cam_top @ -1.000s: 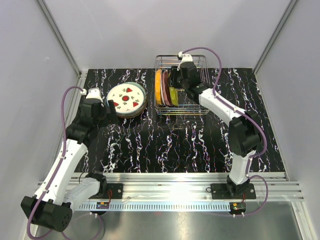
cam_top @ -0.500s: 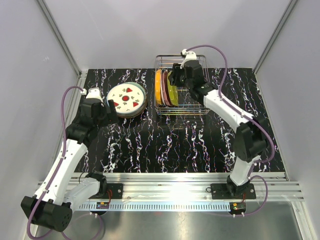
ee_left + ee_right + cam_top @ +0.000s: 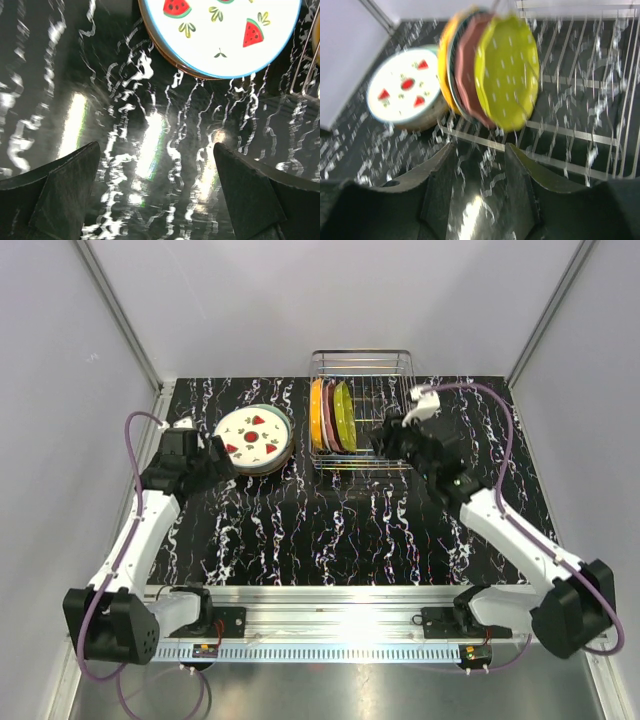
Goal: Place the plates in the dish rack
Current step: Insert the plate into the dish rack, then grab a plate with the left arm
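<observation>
Left pincer (image 3: 222, 453) stands wide open and holds nothing, low over the table (image 3: 330, 530) just near the stack of plates (image 3: 255, 440). Its own camera shows this best: the two dark fingers (image 3: 65, 195) sit far apart at the bottom corners with only black, white-veined table between them. The top plate (image 3: 220, 35) lies beyond the tips and is not touched. That close view also shows what the overhead one cannot. The top plate is white with a thin blue rim and watermelon slices, and a brownish plate edge (image 3: 167, 52) peeps out beneath it. A bit of the rack's wire (image 3: 305, 55) shows at the right edge.

The right pincer (image 3: 385, 439) is above the right part of the dish rack (image 3: 360, 352). From above, its jaws are too small to read. The wrist picture is blurred, but it shows the pincer (image 3: 477, 190) parted, with bare table in the gap and nothing gripped.

Four plates stand on edge at the left end of the rack, packed together: an orange plate (image 3: 316, 415), a whitish plate with a dark rim, a dark pink plate (image 3: 329, 418) and a yellow-green plate (image 3: 344, 417). In the right wrist view the yellow-green one (image 3: 507, 75) faces the camera and has small white dots. The dark pink one (image 3: 466, 75) and the orange one (image 3: 444, 65) overlap behind it. The rack's wires (image 3: 585, 135) run off to the right, and the stack (image 3: 405, 87) lies on the table to the left, outside the rack.

Only the overhead view shows both arms at once, left beside the stack and right over the rack, well apart.
</observation>
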